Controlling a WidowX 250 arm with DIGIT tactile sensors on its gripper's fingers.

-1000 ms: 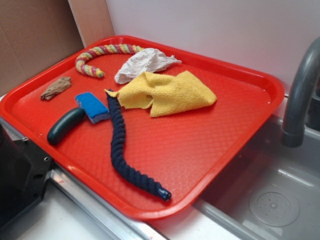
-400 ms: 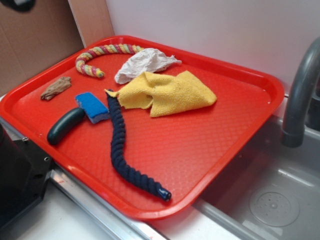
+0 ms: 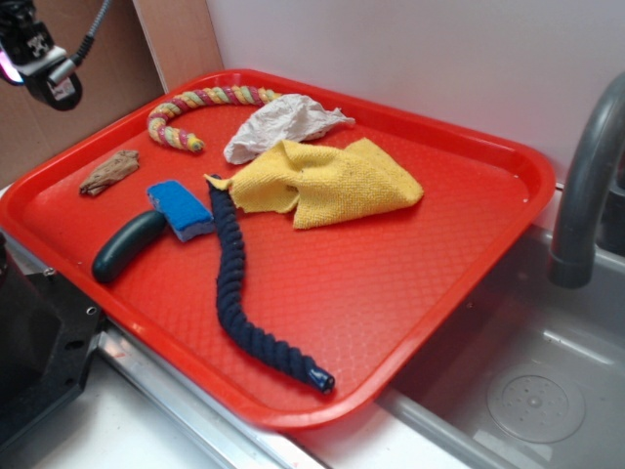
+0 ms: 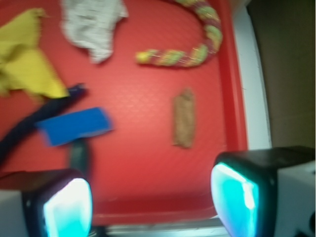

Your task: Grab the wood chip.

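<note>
The wood chip (image 3: 109,172) is a small rough tan-brown sliver lying flat near the left rim of the red tray (image 3: 391,293). In the wrist view the wood chip (image 4: 183,124) lies ahead of the jaws, a little right of centre. My gripper (image 3: 34,59) hangs high at the top left of the exterior view, above and left of the chip, not touching it. In the wrist view the gripper (image 4: 153,202) is open and empty, with the glowing cyan fingertips (image 4: 66,207) far apart over the tray's near rim.
On the tray lie a blue sponge (image 3: 181,209), a dark green cylinder (image 3: 127,245), a navy rope (image 3: 244,293), a yellow cloth (image 3: 327,181), crumpled paper (image 3: 283,124) and a striped rope (image 3: 195,109). A sink and a faucet (image 3: 586,186) stand at the right.
The gripper has come down into the exterior view at the top left. The objects on the tray have not moved.
</note>
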